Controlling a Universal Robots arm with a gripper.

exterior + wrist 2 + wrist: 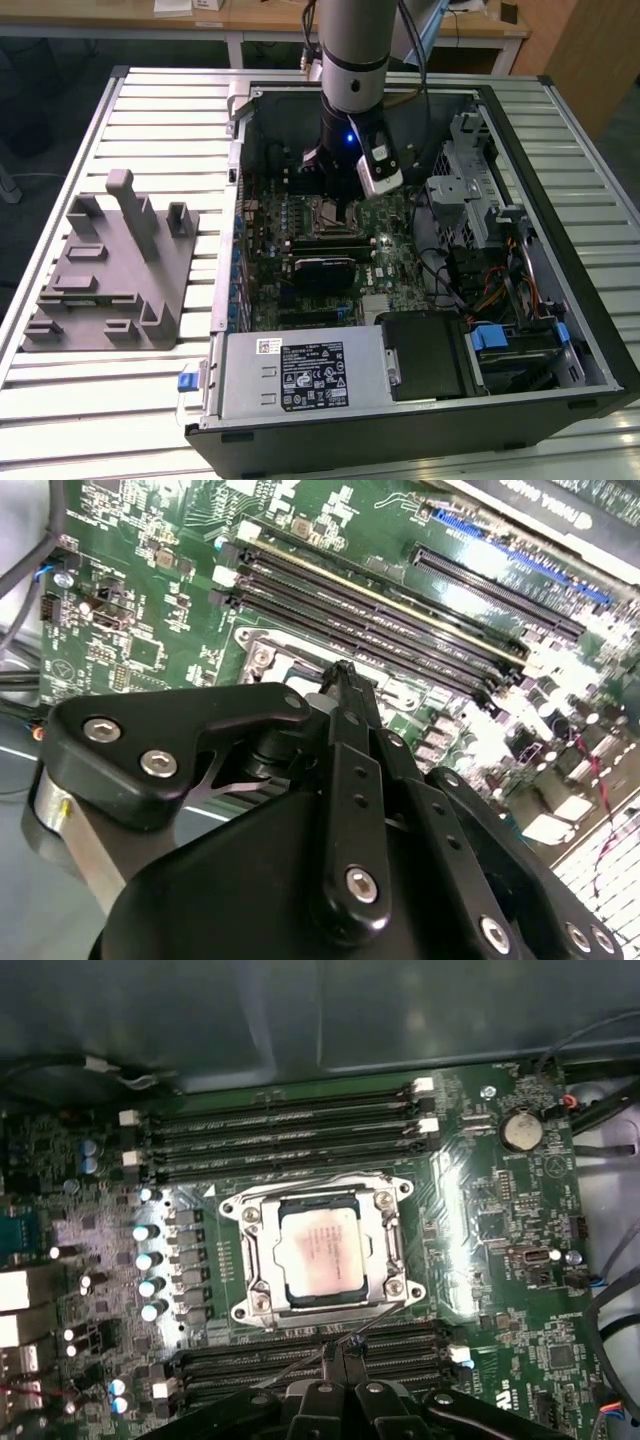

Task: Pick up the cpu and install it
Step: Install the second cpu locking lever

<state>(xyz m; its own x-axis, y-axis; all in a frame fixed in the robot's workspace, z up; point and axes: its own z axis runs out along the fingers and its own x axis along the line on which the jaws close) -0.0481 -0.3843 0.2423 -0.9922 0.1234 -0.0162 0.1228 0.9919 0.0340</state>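
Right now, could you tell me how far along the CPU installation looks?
The cpu already lies flat inside the metal-framed socket on the motherboard, so the placing looks done. In the first wrist view the gripper sits just beside the socket, with nothing visible in it. Whether the socket's frame is latched cannot be told. The grey fixture outside the case holds no chip.

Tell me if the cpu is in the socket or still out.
In. In the first wrist view the cpu lies flat inside the socket's metal frame, level with it, with the claw beside the socket.
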